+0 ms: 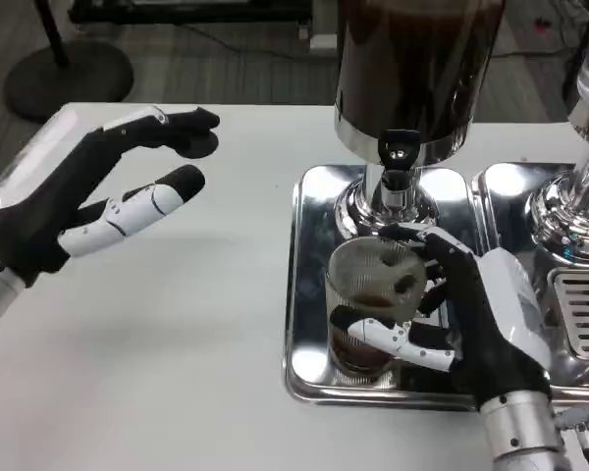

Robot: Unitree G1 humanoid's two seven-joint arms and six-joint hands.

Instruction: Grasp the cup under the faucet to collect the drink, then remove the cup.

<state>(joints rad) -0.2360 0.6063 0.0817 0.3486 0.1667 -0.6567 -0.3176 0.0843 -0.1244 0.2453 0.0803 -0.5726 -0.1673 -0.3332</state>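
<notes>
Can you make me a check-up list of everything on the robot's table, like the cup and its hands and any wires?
Surface: white table, bare near the left arm.
Job's things: clear ribbed glass cup with some dark drink, standing on the shiny metal drip tray below the chrome faucet of the dark drink dispenser.
Clutter: second chrome machine on the far right.
Hands: right hand grips the cup; left hand hovers with fingers spread, holding nothing.
Cables: dark cable on the floor behind.
Surroundings: grey floor, round black stand base.
</notes>
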